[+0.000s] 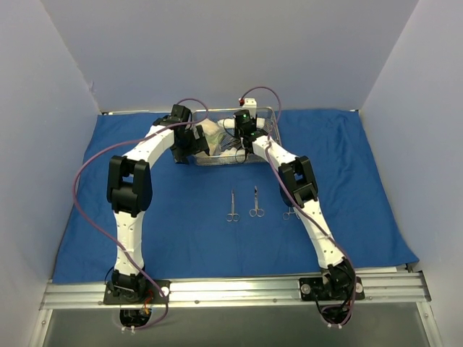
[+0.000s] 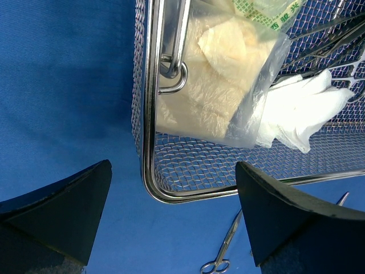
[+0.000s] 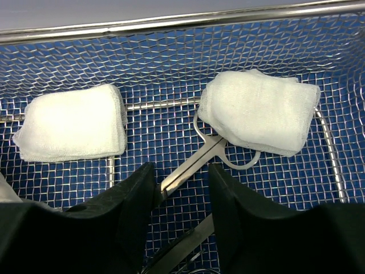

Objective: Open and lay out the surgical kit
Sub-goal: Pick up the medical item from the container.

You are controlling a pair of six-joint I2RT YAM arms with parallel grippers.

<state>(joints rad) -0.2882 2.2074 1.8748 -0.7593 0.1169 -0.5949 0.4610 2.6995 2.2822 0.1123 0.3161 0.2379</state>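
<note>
Your right gripper (image 3: 181,174) straddles scissors (image 3: 199,157) in the wire tray (image 3: 171,23), whether pinching you cannot tell, your left gripper (image 2: 174,168) spread above its corner; three instruments (image 1: 232,206) lie on the blue cloth (image 1: 181,231), gauze pads (image 3: 71,130) and packet (image 2: 228,74) left inside.

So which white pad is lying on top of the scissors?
The right pad in the right wrist view: it covers the ring handles of the scissors. The left pad lies on the tray mesh alone, apart from them.
</note>
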